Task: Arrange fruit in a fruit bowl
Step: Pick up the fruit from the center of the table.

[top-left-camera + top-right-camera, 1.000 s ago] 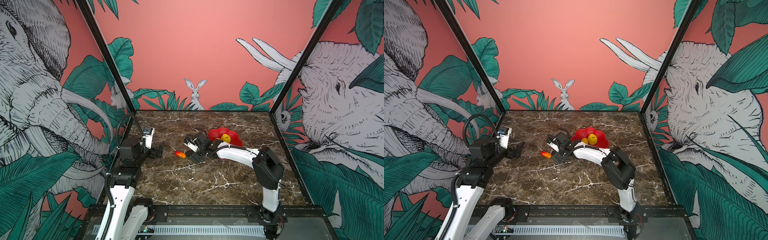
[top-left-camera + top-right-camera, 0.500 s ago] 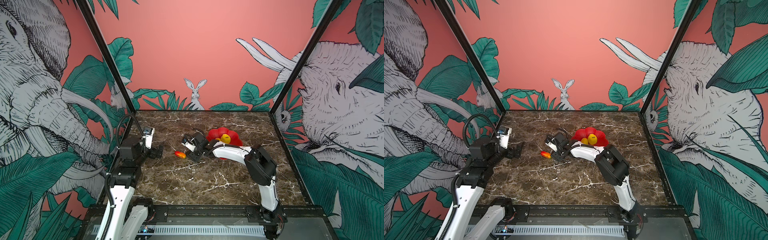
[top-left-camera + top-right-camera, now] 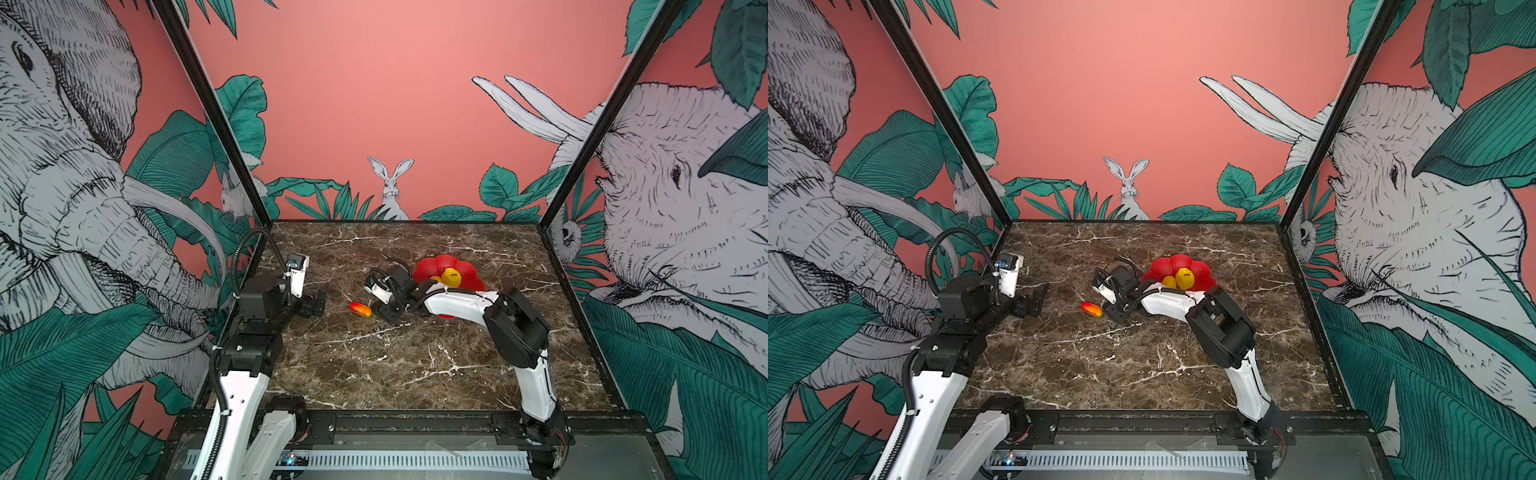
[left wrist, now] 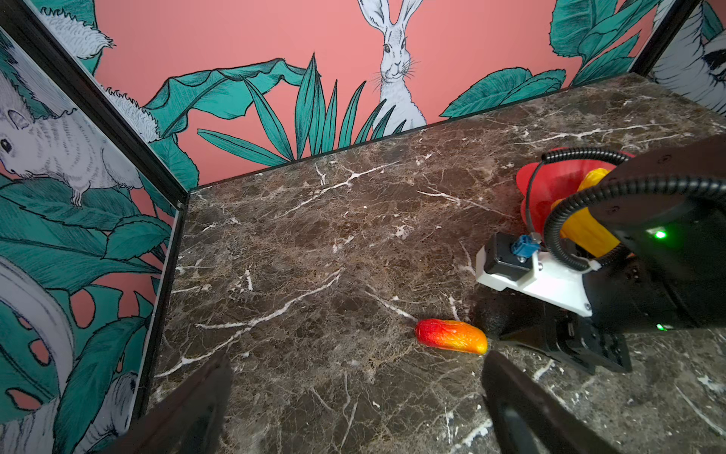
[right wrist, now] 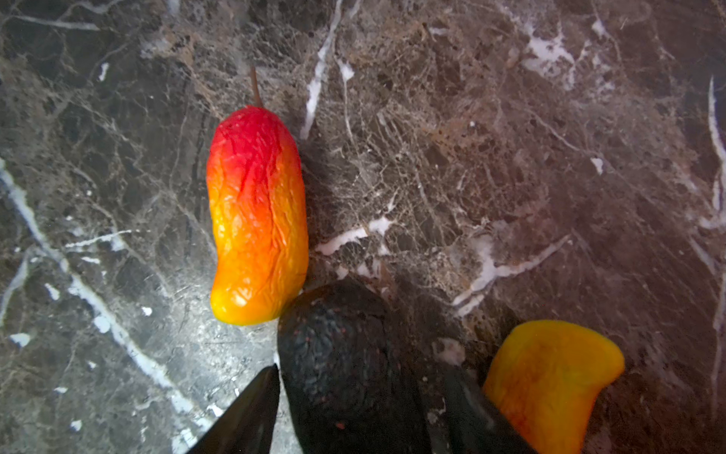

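The red flower-shaped fruit bowl [image 3: 446, 262] [image 3: 1177, 261] holds a round yellow fruit [image 3: 451, 276] and a long yellow one [image 3: 1168, 281]. Left of it on the marble, my right gripper [image 3: 384, 313] [image 5: 361, 371] points down with its fingers closed round a black oval fruit [image 5: 338, 353], which still lies on the table. A red-orange oblong [image 5: 257, 212] [image 3: 360, 309] [image 4: 451, 336] touches the oval's tip. A second orange oblong [image 5: 550, 377] lies just outside the other finger. My left gripper [image 3: 318, 299] [image 4: 355, 355] hovers open near the left wall, nothing between its fingers.
The marble table [image 3: 395, 361] is boxed in by printed walls at the back and both sides, with black corner posts [image 3: 220, 124]. The right arm's elbow [image 3: 515, 328] stands in front of the bowl, and its forearm crosses the bowl's near rim.
My right gripper's jaws have narrowed onto the black oval, and the arm has shifted slightly left. The left arm and the loose red-orange oblong have not moved.
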Controlling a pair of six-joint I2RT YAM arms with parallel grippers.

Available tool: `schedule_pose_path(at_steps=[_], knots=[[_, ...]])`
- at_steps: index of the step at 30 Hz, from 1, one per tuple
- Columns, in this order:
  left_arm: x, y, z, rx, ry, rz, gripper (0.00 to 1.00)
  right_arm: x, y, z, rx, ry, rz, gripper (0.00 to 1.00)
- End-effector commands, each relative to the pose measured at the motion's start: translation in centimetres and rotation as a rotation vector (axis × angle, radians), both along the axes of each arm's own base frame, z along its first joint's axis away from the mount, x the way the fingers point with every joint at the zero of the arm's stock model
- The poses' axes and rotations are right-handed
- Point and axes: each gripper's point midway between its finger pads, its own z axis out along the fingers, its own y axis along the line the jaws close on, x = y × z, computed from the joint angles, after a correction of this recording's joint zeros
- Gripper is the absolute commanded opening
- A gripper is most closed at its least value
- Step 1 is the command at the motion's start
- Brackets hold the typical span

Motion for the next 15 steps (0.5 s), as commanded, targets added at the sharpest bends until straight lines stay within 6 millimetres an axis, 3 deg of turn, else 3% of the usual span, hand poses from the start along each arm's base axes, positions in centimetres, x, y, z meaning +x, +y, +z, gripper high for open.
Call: schedule_pose_path(at_steps=[1, 3, 8, 15], knots=[[-0.3, -0.1, 0.0, 0.007, -0.008, -0.012, 1.00, 0.0, 0.0, -0.8, 0.010, 0.013, -0.006, 0.56], [-0.3, -0.1, 0.0, 0.007, -0.009, -0.013, 1.00, 0.0, -0.1, -0.8, 0.009, 0.014, -0.007, 0.45], [-0.3, -0.1, 0.0, 0.008, -0.009, -0.011, 1.00, 0.1, -0.5, 0.2, 0.006, 0.002, -0.010, 0.31], [-0.3, -0.1, 0.0, 0.008, -0.009, -0.011, 1.00, -0.1, -1.9, 4.9, 0.055, -0.057, -0.023, 0.20]])
